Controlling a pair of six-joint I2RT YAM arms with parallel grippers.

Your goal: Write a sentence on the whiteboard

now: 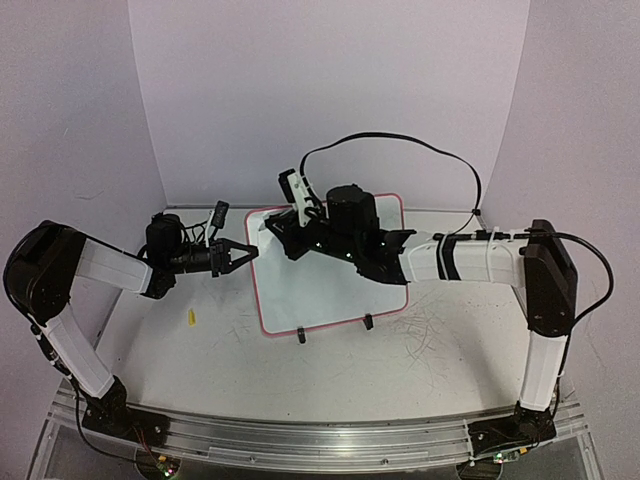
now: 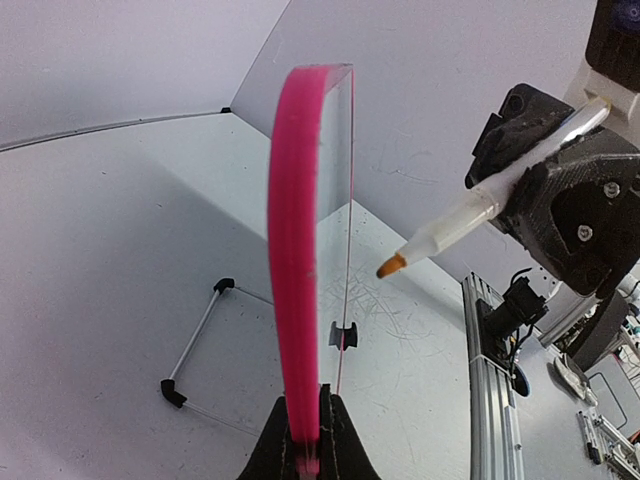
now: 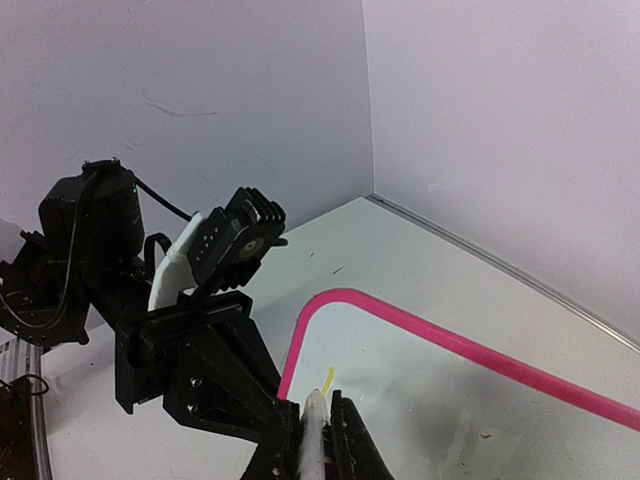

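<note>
The whiteboard (image 1: 330, 285) stands tilted at the table's middle, white with a pink frame (image 2: 297, 250). My left gripper (image 1: 245, 252) is shut on the board's left edge, with the frame pinched between its fingers (image 2: 308, 440). My right gripper (image 1: 278, 228) is shut on a white marker (image 2: 480, 210) near the board's top left corner (image 3: 330, 300). The marker's orange tip (image 2: 390, 266) hangs a short way off the board face. Of the sentence, one short yellow stroke (image 3: 327, 379) shows just beyond the marker (image 3: 314, 435).
Two black clip feet (image 1: 301, 336) (image 1: 368, 322) hold the board's lower edge. A small yellow piece (image 1: 190, 318) lies on the table to the left. Grey scratch marks (image 1: 425, 335) cover the table at right. A wire stand (image 2: 195, 345) sits behind the board.
</note>
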